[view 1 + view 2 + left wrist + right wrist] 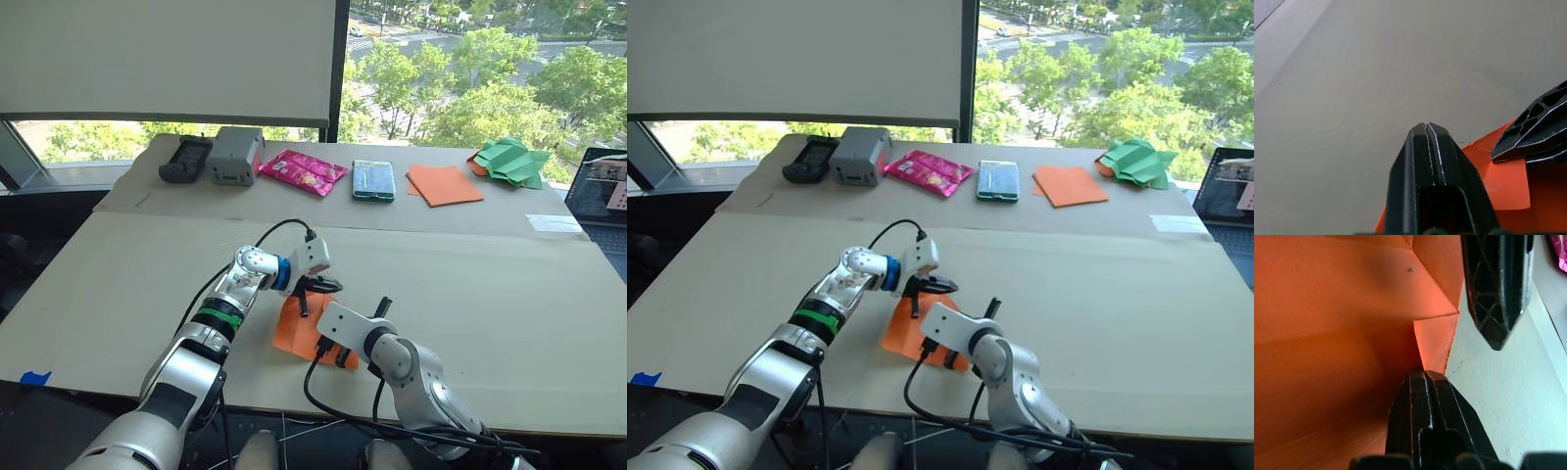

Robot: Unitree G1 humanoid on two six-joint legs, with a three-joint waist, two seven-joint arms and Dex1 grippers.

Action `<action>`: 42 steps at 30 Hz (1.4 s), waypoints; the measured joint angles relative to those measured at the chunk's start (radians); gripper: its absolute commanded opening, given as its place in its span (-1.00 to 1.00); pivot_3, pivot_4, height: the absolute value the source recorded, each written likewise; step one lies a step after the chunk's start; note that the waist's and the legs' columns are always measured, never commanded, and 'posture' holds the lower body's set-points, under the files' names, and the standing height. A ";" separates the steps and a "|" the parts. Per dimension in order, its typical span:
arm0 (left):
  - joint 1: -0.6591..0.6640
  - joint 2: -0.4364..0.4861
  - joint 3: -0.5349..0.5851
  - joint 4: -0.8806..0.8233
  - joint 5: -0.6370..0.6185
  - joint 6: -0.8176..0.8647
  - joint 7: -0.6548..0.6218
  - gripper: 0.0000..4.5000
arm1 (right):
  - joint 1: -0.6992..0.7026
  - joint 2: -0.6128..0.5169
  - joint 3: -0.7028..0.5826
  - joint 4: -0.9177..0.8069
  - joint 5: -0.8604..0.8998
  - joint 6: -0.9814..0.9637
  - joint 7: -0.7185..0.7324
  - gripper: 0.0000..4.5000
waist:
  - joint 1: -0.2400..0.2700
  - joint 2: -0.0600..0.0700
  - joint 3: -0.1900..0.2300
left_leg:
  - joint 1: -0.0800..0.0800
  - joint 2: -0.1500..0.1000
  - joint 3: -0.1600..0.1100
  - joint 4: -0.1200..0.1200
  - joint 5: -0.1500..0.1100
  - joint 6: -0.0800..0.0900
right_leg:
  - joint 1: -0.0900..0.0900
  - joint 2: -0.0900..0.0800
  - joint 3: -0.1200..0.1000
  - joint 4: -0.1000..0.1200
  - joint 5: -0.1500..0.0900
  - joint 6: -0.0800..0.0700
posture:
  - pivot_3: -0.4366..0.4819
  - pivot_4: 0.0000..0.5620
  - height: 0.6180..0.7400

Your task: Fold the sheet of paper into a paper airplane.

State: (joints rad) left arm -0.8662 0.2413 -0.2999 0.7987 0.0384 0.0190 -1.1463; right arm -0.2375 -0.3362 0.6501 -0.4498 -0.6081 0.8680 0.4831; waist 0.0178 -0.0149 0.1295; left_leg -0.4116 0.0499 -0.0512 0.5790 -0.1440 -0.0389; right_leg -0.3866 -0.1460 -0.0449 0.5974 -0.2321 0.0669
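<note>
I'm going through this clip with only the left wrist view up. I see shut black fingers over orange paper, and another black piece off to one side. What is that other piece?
Observer: That is the right tool. In the head views it sits close to the left tool, both over the sheet of paper.
Operator: Is the right tool open?
Observer: No. Its own wrist view shows it shut, with the tip at a folded corner flap of the sheet.
Operator: Is there any spare paper around?
Observer: Yes. A stack of orange sheets lies at the far side of the table, next to crumpled green paper.
</note>
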 measured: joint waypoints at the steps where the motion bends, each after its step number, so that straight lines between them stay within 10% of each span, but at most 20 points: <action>1: 0.000 0.001 -0.003 0.007 0.005 -0.003 0.000 -1.00 | 0.000 0.000 0.000 0.000 0.000 0.000 0.000 -0.98 | 0.000 0.000 0.000 | 0.000 0.000 0.000 0.000 0.000 0.000 | 0.000 0.000 0.000 0.000 0.000 0.000 | -0.05 -0.47 0.38; 12: -0.022 -0.001 -0.044 0.103 0.083 -0.127 0.058 -1.00 | -0.003 -0.008 0.001 0.001 -0.009 0.000 0.013 -0.98 | 0.002 0.000 -0.001 | 0.001 0.000 0.000 0.000 0.000 -0.001 | 0.001 0.000 0.000 0.000 0.000 0.000 | -0.05 -0.47 0.38; 20: -0.021 0.005 -0.057 0.131 0.102 -0.174 0.075 -1.00 | 0.023 0.026 -0.106 -0.025 0.056 0.014 0.038 0.16 | -0.005 -0.001 -0.008 | 0.002 0.000 0.000 0.000 -0.002 -0.004 | 0.001 0.000 0.000 0.001 0.000 0.000 | -0.05 -0.47 0.38; 25: -0.019 0.010 -0.054 0.133 0.102 -0.176 0.076 -1.00 | 0.006 0.182 -0.320 -0.076 0.286 0.115 0.127 0.16 | -0.006 -0.001 -0.008 | 0.002 0.000 -0.001 0.000 0.000 -0.001 | 0.000 0.000 0.000 0.005 0.000 0.000 | -0.05 -0.47 0.38; 33: 0.008 0.004 -0.035 0.121 0.097 -0.192 0.089 -1.00 | -0.075 0.269 -0.415 0.006 0.435 0.163 0.070 -0.98 | -0.006 0.001 -0.008 | 0.003 0.000 -0.001 0.000 -0.001 -0.001 | 0.000 0.000 0.000 0.006 -0.001 -0.001 | -0.05 -0.47 0.38; 42: 0.055 0.021 -0.026 0.070 0.095 -0.210 0.111 -1.00 | -0.079 0.243 -0.395 0.127 0.466 0.121 -0.012 -0.98 | -0.009 0.002 -0.009 | 0.003 0.000 -0.001 0.000 -0.001 -0.001 | -0.001 0.000 0.000 0.008 -0.001 -0.002 | -0.05 -0.47 0.38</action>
State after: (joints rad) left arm -0.8112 0.2619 -0.3258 0.8686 0.1332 -0.1906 -1.0354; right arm -0.3165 -0.0932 0.2548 -0.3232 -0.1423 0.9892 0.4713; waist 0.0088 -0.0129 0.1209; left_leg -0.4082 0.0501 -0.0521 0.5786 -0.1448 -0.0401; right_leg -0.3875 -0.1461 -0.0448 0.6051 -0.2334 0.0648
